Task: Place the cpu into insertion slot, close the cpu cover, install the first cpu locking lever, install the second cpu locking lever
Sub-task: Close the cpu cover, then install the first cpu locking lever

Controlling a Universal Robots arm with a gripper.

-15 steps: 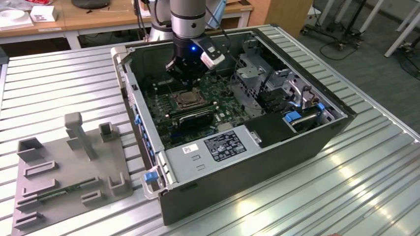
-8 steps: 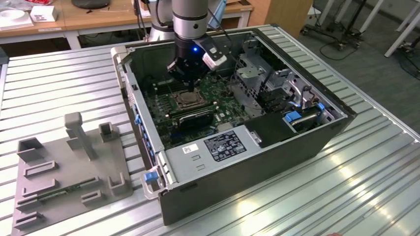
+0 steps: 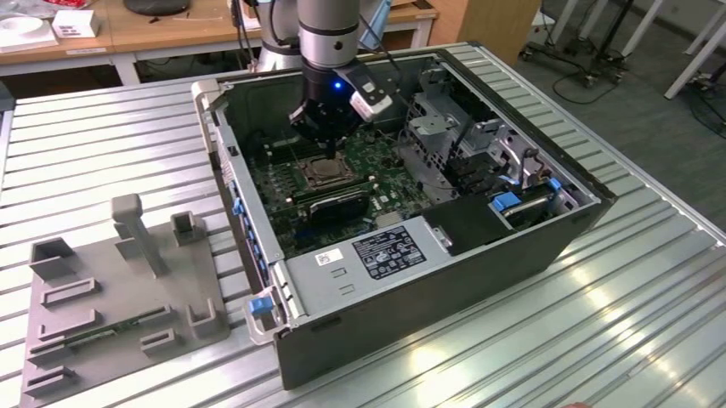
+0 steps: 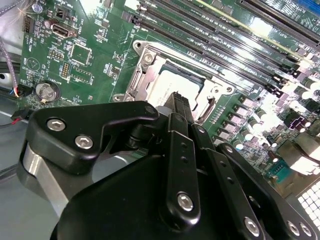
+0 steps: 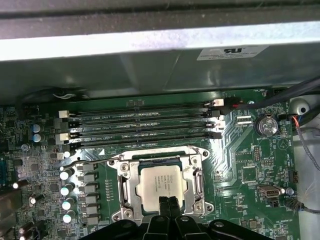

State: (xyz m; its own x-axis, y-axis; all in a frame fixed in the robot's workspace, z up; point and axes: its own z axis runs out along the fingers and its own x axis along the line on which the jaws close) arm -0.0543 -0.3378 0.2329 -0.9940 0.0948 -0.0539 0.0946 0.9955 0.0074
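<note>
Inside the open computer case [image 3: 454, 280], the gripper [image 5: 169, 207] hangs low over the green motherboard [image 5: 250, 165]. Its claw is clenched, tips pressed together with nothing seen between them, at the near edge of the cpu [image 5: 162, 181]. The cpu sits in the insertion slot [image 5: 160, 161], and the cpu cover [image 5: 126, 185] appears to lie flat around it. Treat the chip as light, stiff and thin, slick on its metal top and likely fragile underneath; you would hold it by two opposite edges, never the face. The cover looks like thin springy plate, so press on the frame, not the chip. The first wrist view gives you the chip square-on, framed on all sides, with the memory slots [image 5: 140, 125] beyond. The second wrist view looks past the black finger linkage, which hides part of the chip. The exterior view places the arm within the case.
</note>
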